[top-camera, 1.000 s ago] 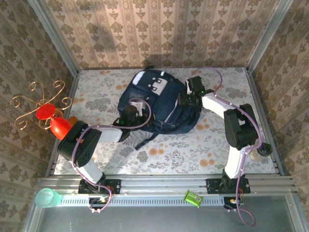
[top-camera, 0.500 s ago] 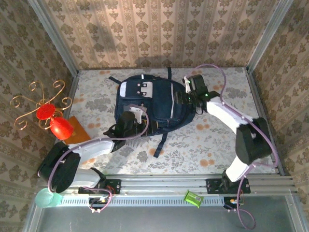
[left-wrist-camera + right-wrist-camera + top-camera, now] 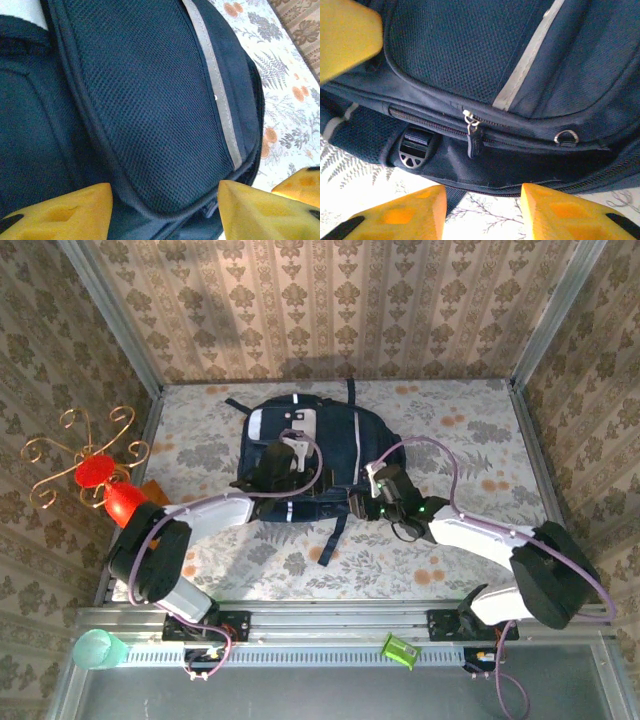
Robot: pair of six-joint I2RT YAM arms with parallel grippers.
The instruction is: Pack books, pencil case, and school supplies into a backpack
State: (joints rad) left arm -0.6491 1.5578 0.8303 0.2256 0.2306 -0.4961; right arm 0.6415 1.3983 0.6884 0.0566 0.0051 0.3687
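Note:
The navy backpack (image 3: pixel 300 445) lies flat mid-table, grey-white patches toward the back wall. My left gripper (image 3: pixel 285 465) rests over its near-left part. In the left wrist view it (image 3: pixel 165 192) is open, its yellow fingers either side of the mesh pocket (image 3: pixel 150 100). My right gripper (image 3: pixel 358 498) is at the pack's near-right edge. It (image 3: pixel 482 200) is open, hovering over the tablecloth just short of the backpack's (image 3: pixel 485 60) lower seam. A zip pull (image 3: pixel 472 136) hangs a little beyond it. The books, pencil case and school supplies are out of view.
A strap (image 3: pixel 335 528) trails from the pack toward the near edge. An orange-brown slab (image 3: pixel 152 491) lies at the left edge beside a red ornament on a wire stand (image 3: pixel 100 475). A teal cup (image 3: pixel 95 648) and a green object (image 3: pixel 400 650) sit on the front rail.
The backpack has turned and flattened. My right arm swung from the pack's far right side round to its near edge. My left gripper shifted only slightly over the pack.

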